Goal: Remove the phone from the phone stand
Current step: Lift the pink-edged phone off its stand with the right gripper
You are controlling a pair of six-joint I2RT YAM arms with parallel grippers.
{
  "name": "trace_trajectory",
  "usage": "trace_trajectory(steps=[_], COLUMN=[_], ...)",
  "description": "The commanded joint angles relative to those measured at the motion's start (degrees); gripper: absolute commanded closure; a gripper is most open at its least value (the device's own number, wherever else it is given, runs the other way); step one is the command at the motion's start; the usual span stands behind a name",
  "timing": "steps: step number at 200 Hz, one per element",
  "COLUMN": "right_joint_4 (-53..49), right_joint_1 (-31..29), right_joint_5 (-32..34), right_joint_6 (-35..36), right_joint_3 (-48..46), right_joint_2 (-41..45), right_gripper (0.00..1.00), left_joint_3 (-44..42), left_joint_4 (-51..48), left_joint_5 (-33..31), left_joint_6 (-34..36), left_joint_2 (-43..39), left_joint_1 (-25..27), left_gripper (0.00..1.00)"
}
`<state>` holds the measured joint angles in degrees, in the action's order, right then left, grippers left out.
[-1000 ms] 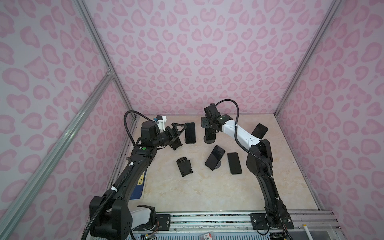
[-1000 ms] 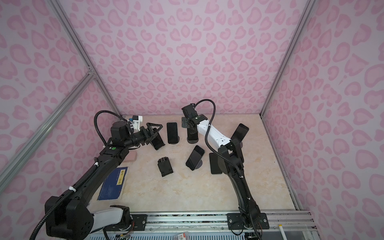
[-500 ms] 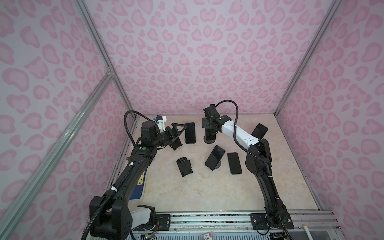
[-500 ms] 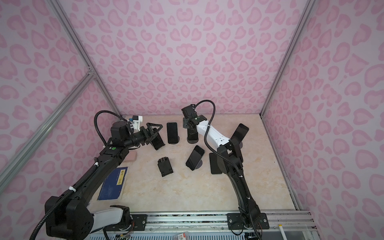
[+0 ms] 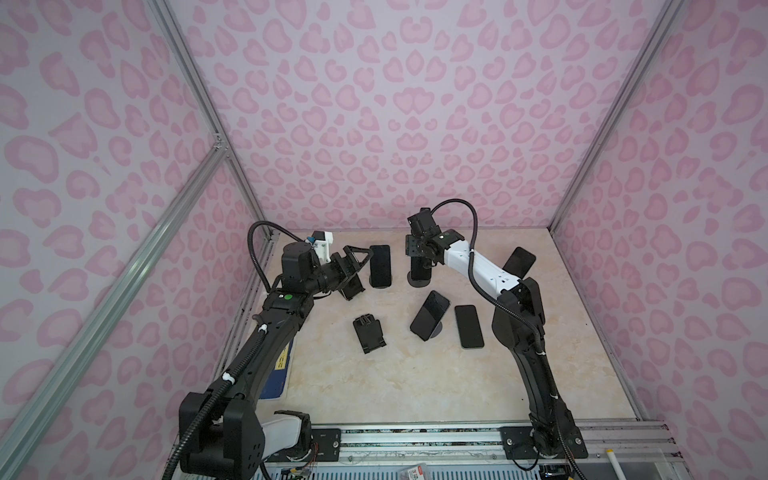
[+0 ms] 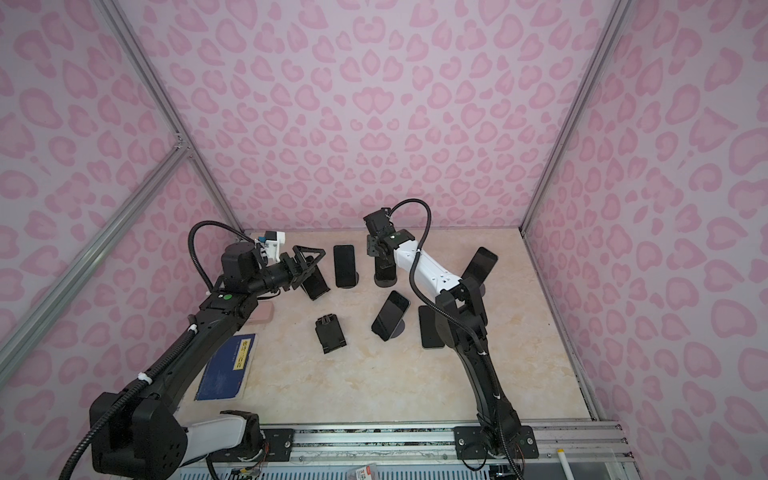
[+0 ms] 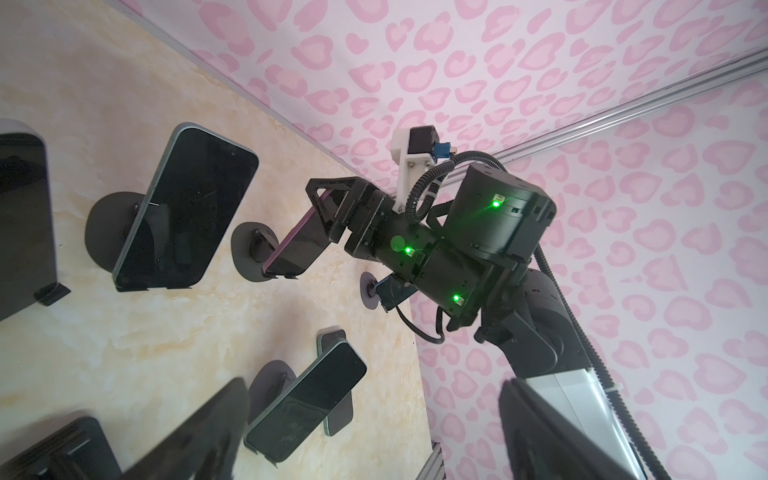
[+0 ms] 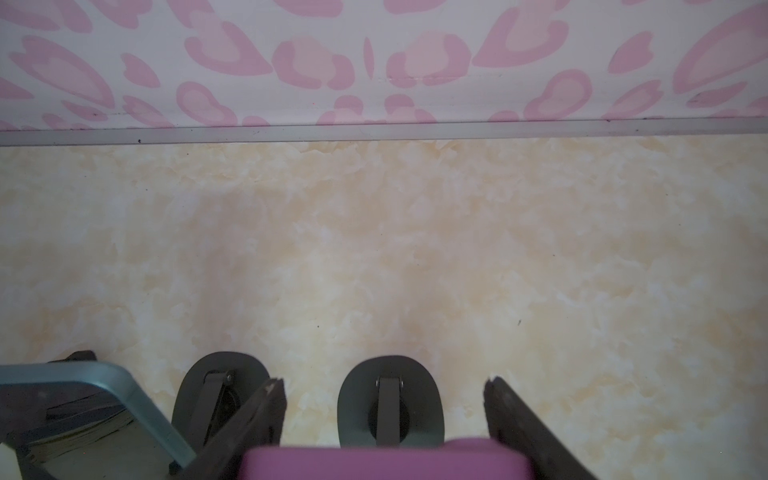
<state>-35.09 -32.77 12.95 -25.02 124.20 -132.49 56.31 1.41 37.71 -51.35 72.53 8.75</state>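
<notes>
A purple-edged phone (image 8: 382, 461) leans on a black phone stand (image 8: 353, 399) near the back wall, also visible in both top views (image 5: 419, 270) (image 6: 384, 270). My right gripper (image 8: 382, 382) comes down over the phone's top end. Its fingers (image 8: 249, 419) press on the phone's two long edges, so it is shut on the phone. The left wrist view shows this grip from the side, with the phone (image 7: 299, 241) resting on the stand. My left gripper (image 5: 353, 270) (image 7: 372, 386) hovers wide open and empty beside another propped phone (image 5: 351, 289).
Other dark phones stand on round-based stands (image 5: 380, 266) (image 5: 430, 318) (image 5: 517, 262). One phone lies flat (image 5: 469, 326). An empty black stand (image 5: 368, 334) sits mid-table. A blue pad (image 6: 226, 368) lies at the left edge. The back wall is close behind the held phone.
The right gripper's fingers have closed in onto the phone's edges. The left arm has not moved.
</notes>
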Motion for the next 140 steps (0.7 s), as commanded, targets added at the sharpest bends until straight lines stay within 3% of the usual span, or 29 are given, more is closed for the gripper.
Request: trace_trajectory(steps=[1, 140], right_joint_4=[1.46, 1.88], right_joint_1=[-0.19, -0.19], right_joint_5=[-0.46, -1.13], right_joint_6=[0.91, 2.81], right_joint_3=[-1.04, -2.65], right_joint_2=[0.98, 4.93], right_gripper=[0.29, 0.32], left_joint_3=[-0.13, -0.15], left_joint_4=[2.62, 2.82], left_joint_5=[0.78, 0.98], left_joint_6=[0.16, 0.28], left_joint_2=[-0.3, -0.2], left_joint_1=[-0.06, -0.05], left_gripper=[0.03, 0.03])
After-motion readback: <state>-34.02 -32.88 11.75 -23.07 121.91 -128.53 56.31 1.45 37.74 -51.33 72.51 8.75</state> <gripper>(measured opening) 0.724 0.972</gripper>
